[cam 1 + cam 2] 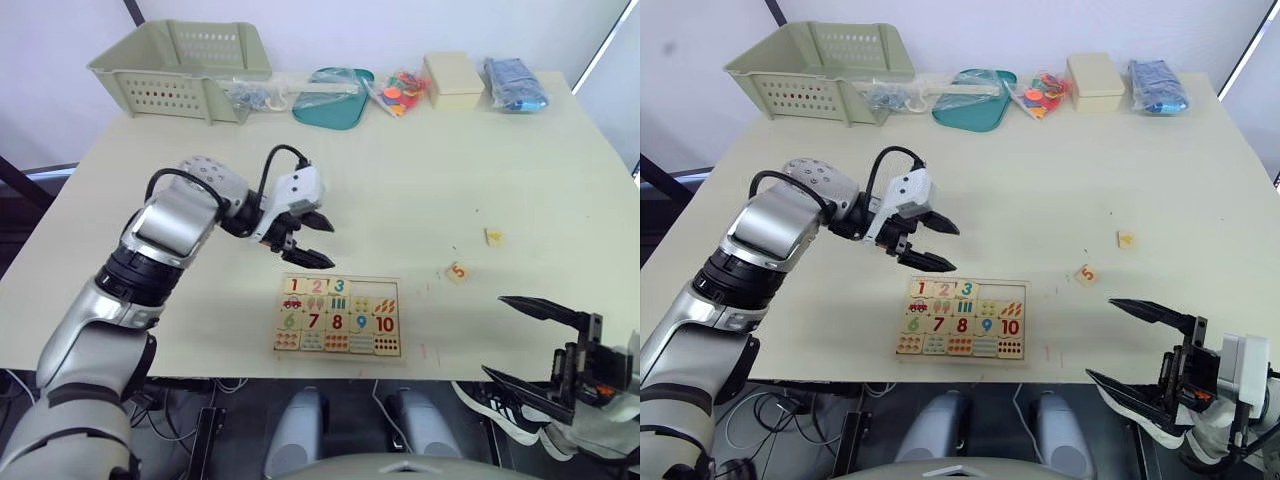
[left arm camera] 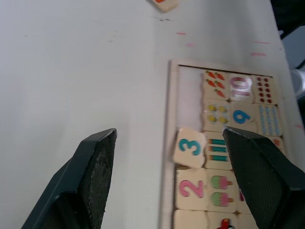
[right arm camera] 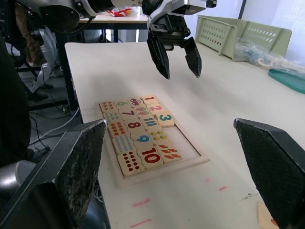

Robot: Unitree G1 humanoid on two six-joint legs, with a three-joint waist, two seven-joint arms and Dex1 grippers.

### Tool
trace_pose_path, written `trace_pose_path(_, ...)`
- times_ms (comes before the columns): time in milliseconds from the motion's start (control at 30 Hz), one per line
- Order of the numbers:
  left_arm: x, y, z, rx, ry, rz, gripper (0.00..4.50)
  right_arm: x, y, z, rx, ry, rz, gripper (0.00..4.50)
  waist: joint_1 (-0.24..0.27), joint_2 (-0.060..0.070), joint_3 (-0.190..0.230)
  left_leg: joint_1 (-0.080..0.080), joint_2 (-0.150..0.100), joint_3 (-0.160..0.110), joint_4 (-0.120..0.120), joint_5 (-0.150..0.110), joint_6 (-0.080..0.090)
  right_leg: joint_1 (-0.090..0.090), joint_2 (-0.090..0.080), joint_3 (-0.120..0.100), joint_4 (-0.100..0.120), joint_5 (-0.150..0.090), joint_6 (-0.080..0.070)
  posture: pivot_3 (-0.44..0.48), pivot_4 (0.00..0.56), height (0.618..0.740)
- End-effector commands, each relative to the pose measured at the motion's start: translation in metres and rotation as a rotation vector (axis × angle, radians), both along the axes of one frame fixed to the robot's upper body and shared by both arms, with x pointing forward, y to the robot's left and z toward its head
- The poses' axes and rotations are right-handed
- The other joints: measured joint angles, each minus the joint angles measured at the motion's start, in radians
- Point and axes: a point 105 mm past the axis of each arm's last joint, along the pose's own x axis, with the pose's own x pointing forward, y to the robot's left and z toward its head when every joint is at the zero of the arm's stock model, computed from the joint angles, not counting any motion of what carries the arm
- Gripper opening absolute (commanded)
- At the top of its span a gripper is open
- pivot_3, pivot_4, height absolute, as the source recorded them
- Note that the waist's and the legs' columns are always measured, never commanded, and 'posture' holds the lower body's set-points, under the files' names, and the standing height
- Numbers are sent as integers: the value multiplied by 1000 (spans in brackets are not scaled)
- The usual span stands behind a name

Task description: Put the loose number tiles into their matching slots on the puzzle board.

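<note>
My left gripper [image 1: 309, 239] hovers, fingers spread, over the puzzle board [image 1: 338, 317]; the right gripper [image 1: 535, 345] gapes empty; the 5 tile [image 1: 458, 271] looks light, stiff, slick; I'd pinch its edges.

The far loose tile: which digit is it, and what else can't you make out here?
- Far tile, eye views: print too small to read; presumably the 4.
- Tile 5, left wrist view: cut off by the edge.
- Tile 3: sits crooked; whether fully seated in the puzzle board is unclear.
</note>
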Motion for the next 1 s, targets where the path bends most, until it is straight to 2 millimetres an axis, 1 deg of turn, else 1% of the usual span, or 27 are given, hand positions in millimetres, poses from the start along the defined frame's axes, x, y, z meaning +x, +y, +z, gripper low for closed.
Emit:
trace_pose_path(33, 2, 1, -3, -7, -45, -41, 3250, -1, 1, 3, -3, -20, 13, 4500, 0, 0, 0, 0, 0, 0, 0, 0, 0, 0, 0, 0, 0, 0, 0, 0, 150, 740)
trace_pose_path(67, 2, 1, -6, -9, -38, -51, 3162, 0, 1, 3, -3, -20, 14, 4500, 0, 0, 0, 0, 0, 0, 0, 0, 0, 0, 0, 0, 0, 0, 0, 0, 150, 740)
trace_pose_path(100, 5, 2, -11, -1, -54, -58, 2459, 0, 0, 3, -4, -21, 16, 4500, 0, 0, 0, 0, 0, 0, 0, 0, 0, 0, 0, 0, 0, 0, 0, 0, 150, 740)
trace_pose_path(133, 7, 2, -14, 3, -58, -58, 2302, 0, 0, 3, -5, -22, 17, 4500, 0, 0, 0, 0, 0, 0, 0, 0, 0, 0, 0, 0, 0, 0, 0, 0, 150, 740)
trace_pose_path(167, 9, 2, -18, 15, -69, -59, 1778, 0, 0, 4, -6, -22, 18, 4500, 1, 0, 0, 0, 0, 0, 0, 0, 0, 0, 0, 0, 0, 0, 0, 0, 150, 740)
trace_pose_path(200, 10, 3, -20, 22, -75, -64, 1474, 0, 0, 4, -7, -23, 19, 4500, 1, 0, 0, 0, 0, 0, 0, 0, 0, 0, 0, 0, 0, 0, 0, 0, 150, 740)
trace_pose_path(233, 10, 3, -22, 25, -73, -68, 911, 0, 0, 4, -7, -23, 19, 4500, 0, 0, 0, 0, 0, 0, 0, 0, 0, 0, 0, 0, 0, 0, 0, 0, 150, 740)
trace_pose_path(300, 10, 5, -26, 44, -75, -81, 32, 0, 0, 4, -8, -23, 19, 4500, 0, 0, 0, 0, 0, 0, 0, 0, 0, 0, 0, 0, 0, 0, 0, 0, 150, 740)
trace_pose_path(533, 2, 11, -38, 85, -36, -132, 32, -2, 1, 4, -9, -19, 16, 4500, -1, 0, 0, 0, 0, 0, 0, 0, 0, 0, 0, 0, 0, 0, 0, 0, 150, 740)
trace_pose_path(700, -2, 9, -45, 104, -32, -151, 32, -2, 2, 4, -7, -17, 15, 4500, -1, 0, 0, 0, 0, 0, 0, 0, 0, 0, 0, 0, 0, 0, 0, 0, 150, 740)
trace_pose_path(1000, 1, 4, -48, 109, -43, -153, 32, -3, 2, 4, -6, -15, 11, 4500, -1, 0, 0, 0, 0, 0, 0, 0, 0, 0, 0, 0, 0, 0, 0, 0, 150, 740)
